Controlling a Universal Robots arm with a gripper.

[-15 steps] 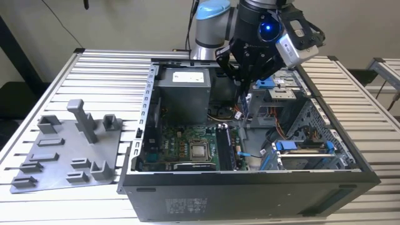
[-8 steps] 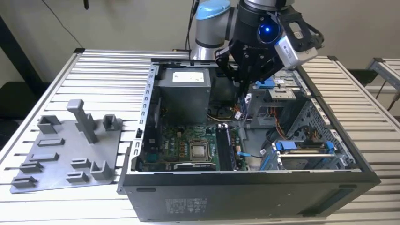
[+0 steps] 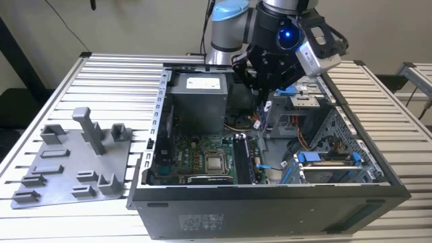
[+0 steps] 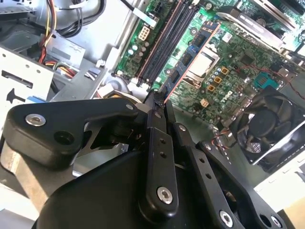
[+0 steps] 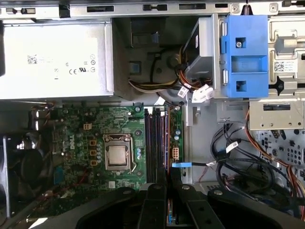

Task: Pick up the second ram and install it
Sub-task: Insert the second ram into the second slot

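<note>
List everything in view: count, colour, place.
slatted metal table: one, silver, under everything.
open metal computer case: one, black, mid-table.
plastic holder tray with upright posts: one, grey, exterior view's left of the case.
motherboard circuit board: one, green, on the case floor.
boxy metal power supply: one, grey, inside the case.
plastic drive brackets: two, blue, inside the case.
round cooling fan: one, black, beside the motherboard.
second ram, a thin circuit-board stick: one, dark, held above the motherboard.
robot arm: one, grey and blue, above the case.
end effector: one, black, shut on the second ram.
</note>
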